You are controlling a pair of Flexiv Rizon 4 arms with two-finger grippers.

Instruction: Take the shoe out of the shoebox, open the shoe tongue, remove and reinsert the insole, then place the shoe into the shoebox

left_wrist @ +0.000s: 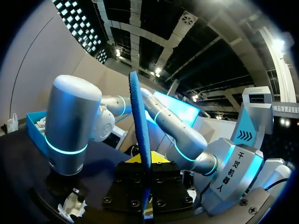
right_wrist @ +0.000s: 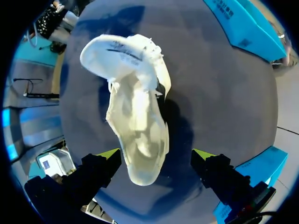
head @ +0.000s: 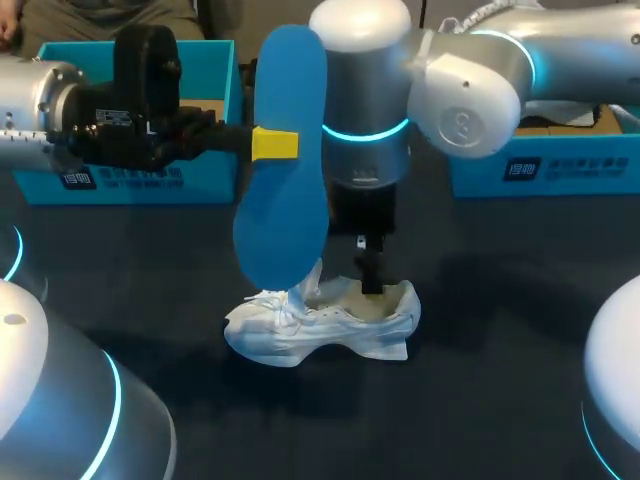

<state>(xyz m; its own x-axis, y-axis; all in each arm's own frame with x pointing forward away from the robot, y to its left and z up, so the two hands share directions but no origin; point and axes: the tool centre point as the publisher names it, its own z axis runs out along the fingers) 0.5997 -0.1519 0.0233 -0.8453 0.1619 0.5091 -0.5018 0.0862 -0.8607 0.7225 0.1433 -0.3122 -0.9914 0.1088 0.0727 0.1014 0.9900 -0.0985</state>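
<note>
**Insole out, reinsertion pending**

Left blue box [head: 205, 70] sits behind the left claw [head: 274, 144], on the surface [head: 500, 350]. I can't tell which of the two boxes the shoe belongs to.

The left claw is pinching the blue insole [head: 285, 160] at about mid-length. The insole hangs upright, well above the surface. In the left wrist view it runs edge-on [left_wrist: 140, 140] straight up between the fingers.

Below the insole's lower end, the white shoe [head: 320, 320] lies on the surface outside both boxes. Its tongue is pulled forward and its mouth gapes.

The right claw [head: 372, 272] is over the heel end of the shoe. The right wrist view shows its fingers spread wide, the heel [right_wrist: 140, 158] lying between them. One tip is just beside the heel and the other is apart from it, so it grips nothing. Contact with the shoe: not resolvable.

Right blue box [head: 540, 170] lies beyond the right arm.

Judgement: removal is done and reinsertion is the step in hand. Next I need to tip the insole toe-first into the mouth. The right claw should steady the heel so the shoe doesn't skid. Risk: the insole buckles against the tongue.
</note>
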